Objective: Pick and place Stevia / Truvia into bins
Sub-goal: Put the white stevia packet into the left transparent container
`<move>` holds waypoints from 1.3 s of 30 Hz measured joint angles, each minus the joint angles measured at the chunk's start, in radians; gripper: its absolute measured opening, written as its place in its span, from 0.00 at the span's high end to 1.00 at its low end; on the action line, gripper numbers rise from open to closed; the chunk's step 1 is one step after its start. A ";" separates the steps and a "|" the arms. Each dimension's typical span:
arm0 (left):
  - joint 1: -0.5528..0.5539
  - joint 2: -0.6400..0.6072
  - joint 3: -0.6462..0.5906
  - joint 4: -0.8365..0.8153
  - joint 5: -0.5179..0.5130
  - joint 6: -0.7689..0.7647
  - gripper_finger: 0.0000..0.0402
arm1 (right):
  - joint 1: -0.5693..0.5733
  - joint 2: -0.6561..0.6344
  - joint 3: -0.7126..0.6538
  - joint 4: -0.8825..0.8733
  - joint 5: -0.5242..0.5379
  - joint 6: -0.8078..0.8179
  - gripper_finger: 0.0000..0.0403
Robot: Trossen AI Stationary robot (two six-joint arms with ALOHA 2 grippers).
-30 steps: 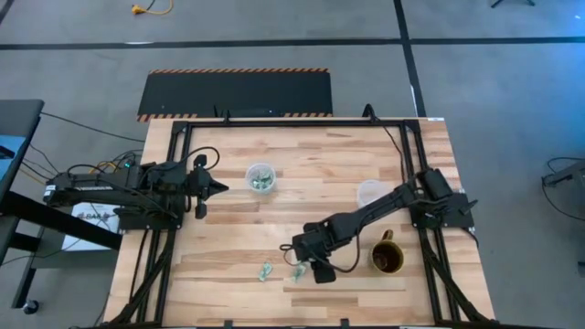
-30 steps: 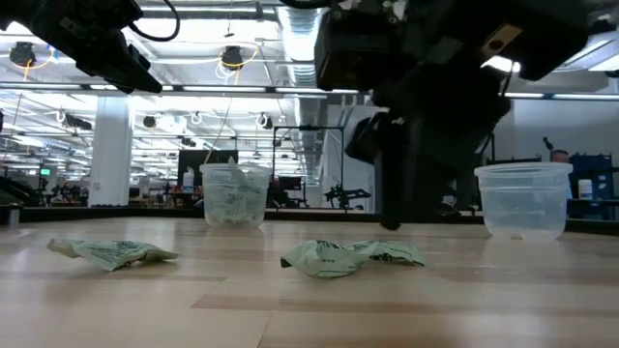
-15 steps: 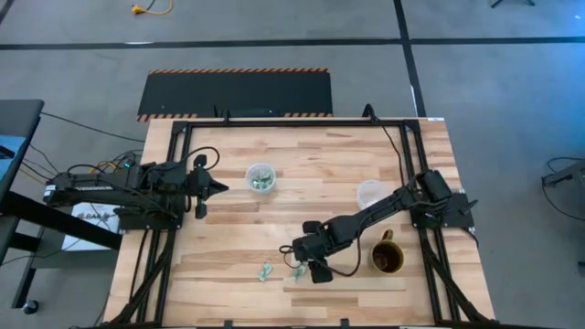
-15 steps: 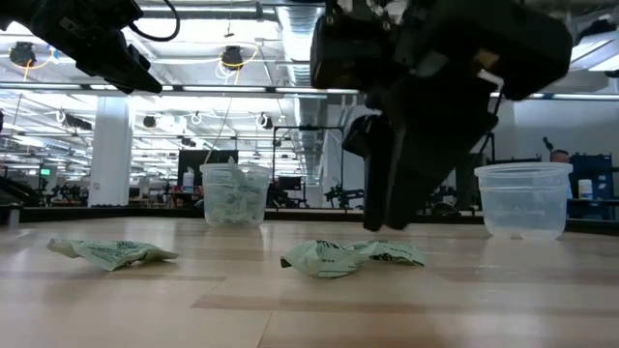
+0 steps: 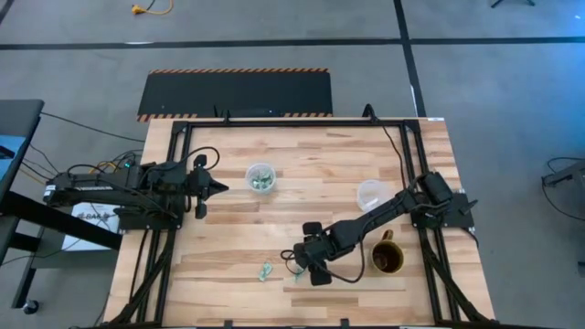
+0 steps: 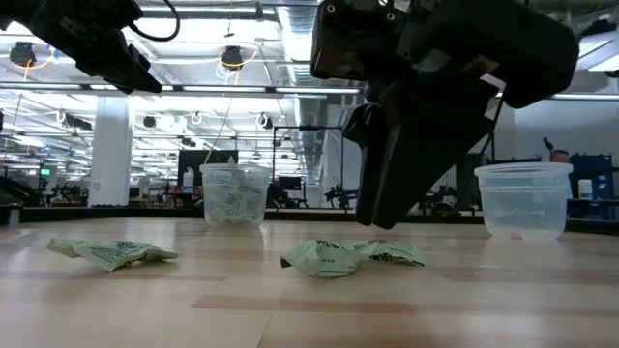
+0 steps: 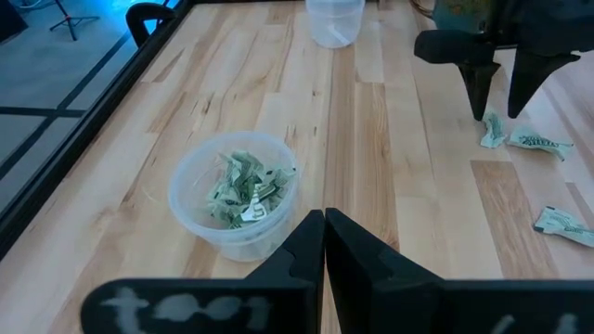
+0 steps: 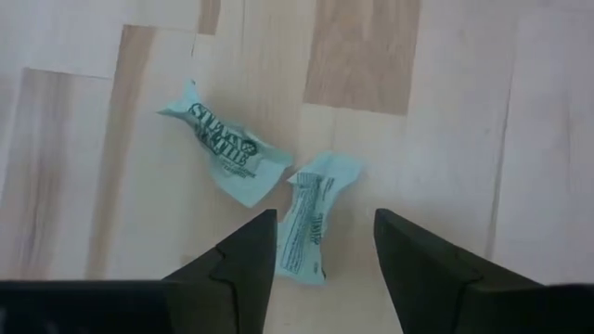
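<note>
While the left gripper point(image 5: 219, 188) waited at the high view's left with fingers pressed together, the right gripper point(image 8: 322, 255) hung lower centre, fingers spread, over two crumpled green-and-white paper sachets point(image 8: 311, 219). One sachet lay between its fingertips, the second sachet point(image 8: 225, 153) just beside. A third sachet point(image 5: 265, 270) lay lower left of them. The clear round plastic cup point(image 5: 260, 177) held more sachets; the other cup point(image 5: 371, 194) stood right of centre.

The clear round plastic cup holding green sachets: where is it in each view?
High view: clear round plastic cup with green sachets, left of the table's centre.
Low view: the cup, left of centre, far back.
Left wrist view: the cup, close by.
Right wrist view: not in it.
Shared landmark: empty clear cup.
</note>
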 joint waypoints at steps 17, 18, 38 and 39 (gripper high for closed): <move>0.000 0.000 0.000 -0.001 0.000 0.000 1.00 | 0.016 0.063 0.006 0.019 -0.009 0.003 0.59; 0.000 0.000 0.000 -0.001 0.000 0.000 1.00 | 0.016 0.069 0.008 0.019 -0.012 0.004 0.59; 0.000 0.000 0.000 -0.002 0.000 0.000 1.00 | 0.017 0.088 0.026 -0.021 0.005 -0.011 0.87; 0.000 0.000 0.000 -0.002 0.000 0.000 1.00 | 0.017 0.088 0.026 -0.022 0.004 -0.022 0.90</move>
